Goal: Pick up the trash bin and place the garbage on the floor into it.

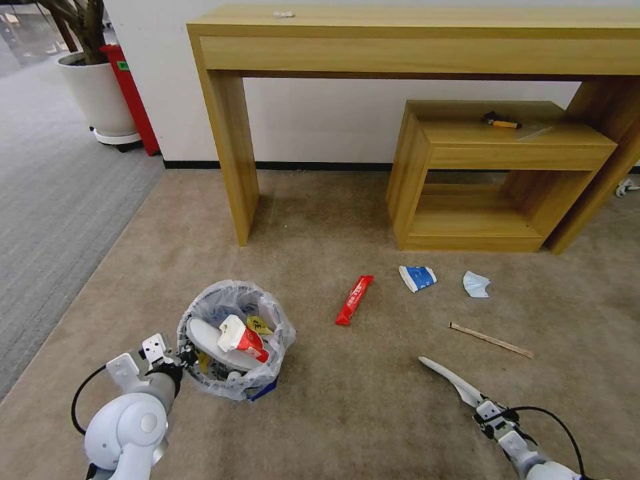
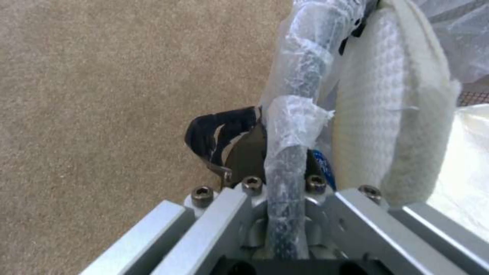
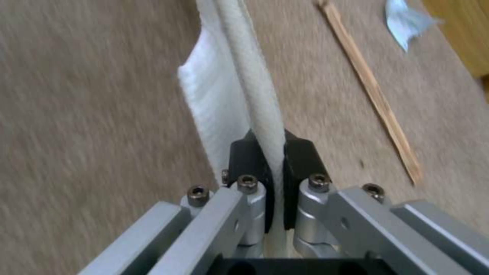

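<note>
Your right tool (image 1: 475, 398) is clamped on a white slipper (image 1: 448, 375), long axis pointing forward-left toward the trash bin (image 1: 235, 339) | left tool (image 1: 179, 355) grips the bin's bagged rim (right wrist view: slipper held edge-on) | wooden stick (image 1: 491, 339) lies on the floor (image 1: 320, 227).

A wooden desk (image 1: 413, 40) and low shelf (image 1: 493, 173) stand against a white wall (image 1: 320, 120).
</note>
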